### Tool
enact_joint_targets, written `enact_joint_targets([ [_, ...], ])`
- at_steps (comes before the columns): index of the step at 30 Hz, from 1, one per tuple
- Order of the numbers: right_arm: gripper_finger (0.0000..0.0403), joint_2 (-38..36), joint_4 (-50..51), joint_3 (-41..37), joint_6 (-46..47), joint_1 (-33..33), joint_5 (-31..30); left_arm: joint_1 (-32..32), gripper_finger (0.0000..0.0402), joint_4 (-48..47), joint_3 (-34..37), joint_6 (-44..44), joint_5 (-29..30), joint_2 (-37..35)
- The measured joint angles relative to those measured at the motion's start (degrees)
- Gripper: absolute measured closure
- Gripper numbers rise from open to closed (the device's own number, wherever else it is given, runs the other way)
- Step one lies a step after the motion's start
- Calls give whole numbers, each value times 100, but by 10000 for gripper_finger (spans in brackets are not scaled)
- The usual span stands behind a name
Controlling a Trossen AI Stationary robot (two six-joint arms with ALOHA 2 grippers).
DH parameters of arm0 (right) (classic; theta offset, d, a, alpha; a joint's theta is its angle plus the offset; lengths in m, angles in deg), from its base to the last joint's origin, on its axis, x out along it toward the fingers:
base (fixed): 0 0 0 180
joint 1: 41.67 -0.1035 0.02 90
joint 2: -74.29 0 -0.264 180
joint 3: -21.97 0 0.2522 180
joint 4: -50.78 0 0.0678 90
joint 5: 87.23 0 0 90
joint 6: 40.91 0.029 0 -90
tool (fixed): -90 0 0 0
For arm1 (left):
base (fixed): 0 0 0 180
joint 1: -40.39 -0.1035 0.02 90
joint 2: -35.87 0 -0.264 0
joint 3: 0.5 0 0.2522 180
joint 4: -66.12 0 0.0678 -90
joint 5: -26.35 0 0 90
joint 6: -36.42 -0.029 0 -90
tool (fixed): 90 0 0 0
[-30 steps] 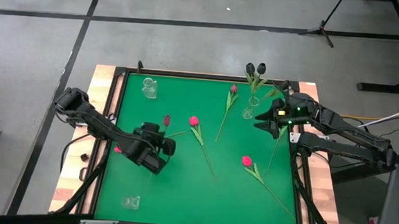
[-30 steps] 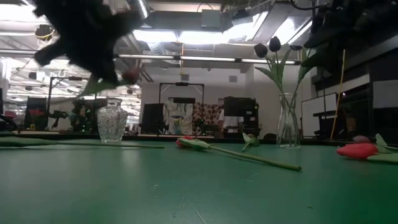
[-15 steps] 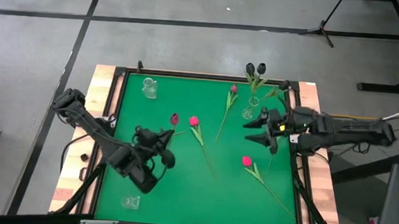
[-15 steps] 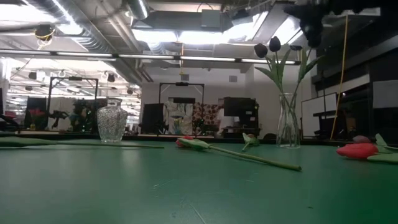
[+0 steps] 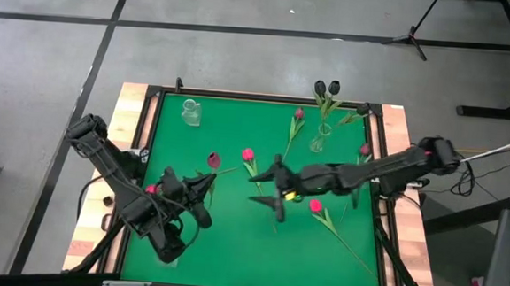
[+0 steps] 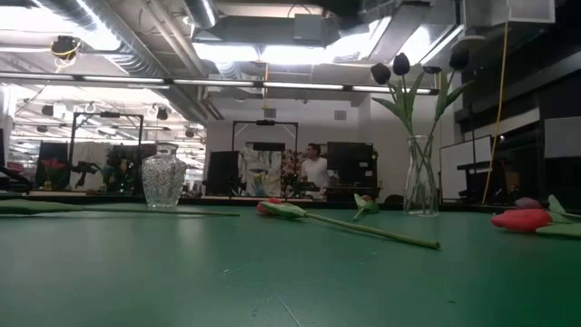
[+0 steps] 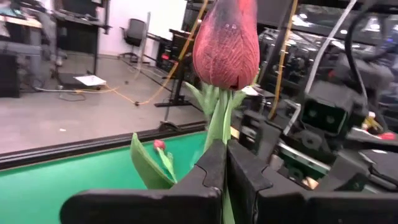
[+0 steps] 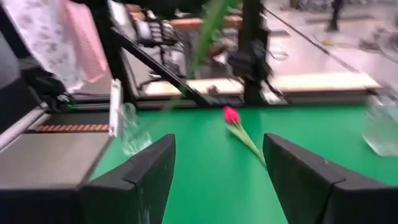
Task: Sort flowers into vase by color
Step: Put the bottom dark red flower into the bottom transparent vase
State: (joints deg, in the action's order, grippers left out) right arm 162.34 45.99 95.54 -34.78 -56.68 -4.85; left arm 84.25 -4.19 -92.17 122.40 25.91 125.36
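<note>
Item, maroon-pink tulip (image 7: 226, 46): standing upright, its stem pinched between the closed fingers of the left gripper (image 5: 201, 186) at lower left of the high view; the thin stem is risking slipping or swinging as it travels, missing a narrow vase mouth. Right gripper (image 8: 217, 163), fingers spread wide and empty, is reaching over frame centre above a pink tulip (image 5: 248, 154), near enough that the arms could collide. Green tabletop (image 5: 231, 239) is carrying loose tulips, a tall vase (image 6: 420, 177) with dark blooms, a squat glass vase (image 6: 164, 182); workshop and a person (image 6: 314, 168) beyond.

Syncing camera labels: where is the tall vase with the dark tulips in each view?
High: tall vase at the table's far edge, right of middle.
Low: tall vase right of centre, upright on the table.
Left wrist: not in it; maroon tulip in the left gripper fills it.
Right wrist: not in it.
Shared landmark: green table top.
</note>
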Motion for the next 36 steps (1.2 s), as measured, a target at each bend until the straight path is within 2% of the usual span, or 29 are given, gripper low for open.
enact_joint_targets([
  [5, 160, 705, 225, 1057, -252, 2, 150, 341, 398, 28, 0, -2, 30, -6],
  [9, 160, 1189, 211, 1816, -348, 3, 677, 398, 398, 62, 0, -86, 56, -6],
  [13, 160, 1609, 342, 2260, -352, 3, 873, 390, 398, 81, 0, -242, 63, -8],
  [24, 160, 1953, -184, 2347, -290, 140, 899, 362, 398, 598, 0, -887, 74, -29],
  [36, 160, 2003, -350, 2349, -173, 195, 1135, 178, 398, 1482, 0, -1934, 78, -28],
])
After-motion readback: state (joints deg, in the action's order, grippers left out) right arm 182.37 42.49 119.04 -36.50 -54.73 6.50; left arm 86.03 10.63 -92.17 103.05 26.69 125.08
